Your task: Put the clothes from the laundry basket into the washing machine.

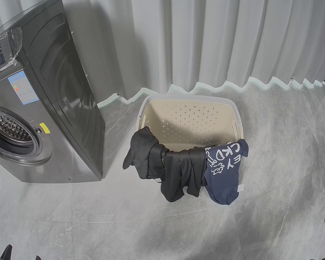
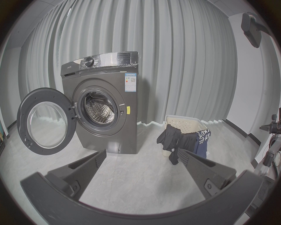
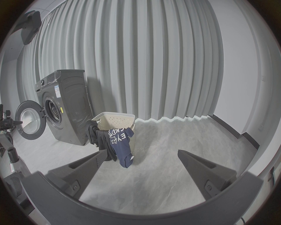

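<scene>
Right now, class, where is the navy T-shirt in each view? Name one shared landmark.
Head view: navy T-shirt on laundry basket, near rim, beside black clothes.
Left wrist view: navy T-shirt, rim end away from washing machine.
Right wrist view: navy T-shirt, same end.
Landmark: washing machine.

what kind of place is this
Probably a staged laundry area: a washing machine with its door open, a laundry basket draped with clothes, and floor-length curtains behind.
</scene>
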`<state>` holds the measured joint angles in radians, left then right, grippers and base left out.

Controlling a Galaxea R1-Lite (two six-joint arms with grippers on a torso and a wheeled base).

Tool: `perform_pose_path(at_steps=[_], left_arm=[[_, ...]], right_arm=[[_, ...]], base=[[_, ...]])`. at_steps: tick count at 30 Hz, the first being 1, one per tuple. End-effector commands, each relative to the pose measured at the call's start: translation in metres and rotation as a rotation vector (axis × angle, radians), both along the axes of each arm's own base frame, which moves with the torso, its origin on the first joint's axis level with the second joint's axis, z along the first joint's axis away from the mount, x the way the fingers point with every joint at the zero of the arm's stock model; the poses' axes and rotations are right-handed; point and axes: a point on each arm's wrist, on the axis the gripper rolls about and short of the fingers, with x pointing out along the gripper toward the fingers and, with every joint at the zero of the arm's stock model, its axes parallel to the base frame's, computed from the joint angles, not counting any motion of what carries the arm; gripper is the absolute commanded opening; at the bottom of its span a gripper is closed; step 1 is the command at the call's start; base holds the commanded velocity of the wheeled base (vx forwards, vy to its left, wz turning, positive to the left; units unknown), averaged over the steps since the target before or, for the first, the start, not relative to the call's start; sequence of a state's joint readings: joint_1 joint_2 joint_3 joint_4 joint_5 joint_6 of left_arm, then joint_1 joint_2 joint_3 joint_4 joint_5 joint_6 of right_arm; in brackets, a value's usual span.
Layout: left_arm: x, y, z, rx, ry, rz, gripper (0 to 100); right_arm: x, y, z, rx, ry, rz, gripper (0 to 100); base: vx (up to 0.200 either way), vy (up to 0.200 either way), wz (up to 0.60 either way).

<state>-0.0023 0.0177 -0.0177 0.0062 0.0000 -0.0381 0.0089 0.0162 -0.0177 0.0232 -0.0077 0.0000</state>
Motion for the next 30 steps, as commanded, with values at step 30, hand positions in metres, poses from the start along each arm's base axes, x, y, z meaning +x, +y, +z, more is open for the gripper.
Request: perform_pose_path(at_steps=[30], left_arm=[[0.0005, 0.0001, -0.0042, -0.002, 0.008, 0.005, 100]], right_arm=[[-0.0004, 0.0001, -0.0035, 0.002, -0.005, 0.0, 100]], base=[[0.0, -0.04, 0.0]])
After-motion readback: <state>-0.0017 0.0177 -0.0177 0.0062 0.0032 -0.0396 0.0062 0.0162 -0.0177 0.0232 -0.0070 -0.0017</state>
